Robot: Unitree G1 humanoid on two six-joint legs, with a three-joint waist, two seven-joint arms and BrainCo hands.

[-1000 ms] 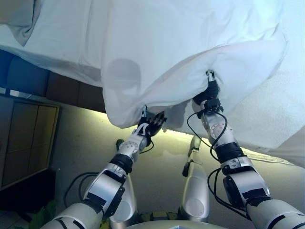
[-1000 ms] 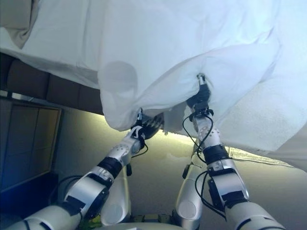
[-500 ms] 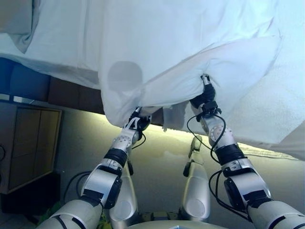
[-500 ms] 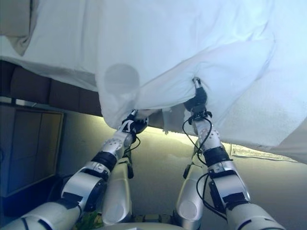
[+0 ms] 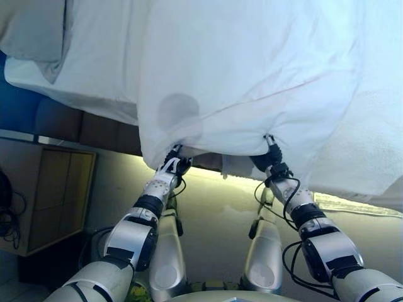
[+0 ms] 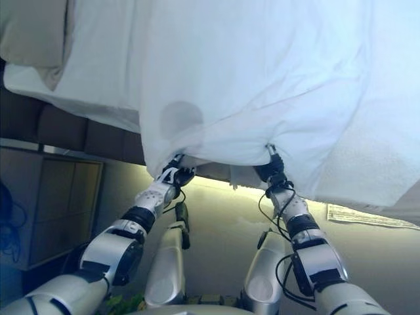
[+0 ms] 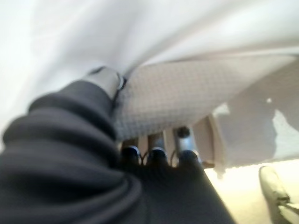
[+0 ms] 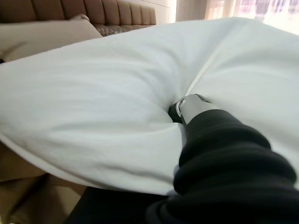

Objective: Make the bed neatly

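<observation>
A white duvet (image 5: 252, 69) covers the bed and its near edge hangs over the side towards me. My left hand (image 5: 171, 165) reaches up under that edge; in the left wrist view its fingers (image 7: 154, 154) and thumb (image 7: 106, 80) are curled on a fold of the cloth. My right hand (image 5: 271, 156) grips the same edge further right. There the duvet (image 8: 107, 93) puckers round its thumb (image 8: 189, 105), and the rest of its fingers are buried in the cloth.
A beige pillow (image 5: 38, 28) lies at the bed's left end by a brown padded headboard (image 8: 117, 11). A textured white blanket (image 5: 365, 138) shows under the duvet at right. A wooden cabinet (image 5: 60, 195) stands at left. A printed sheet (image 5: 352, 204) lies on the floor at right.
My left hand, open below the edge a second ago, has closed on the duvet. The right hand has drawn the edge down and nearer, flattening the raised bulge. The camera has shifted slightly.
</observation>
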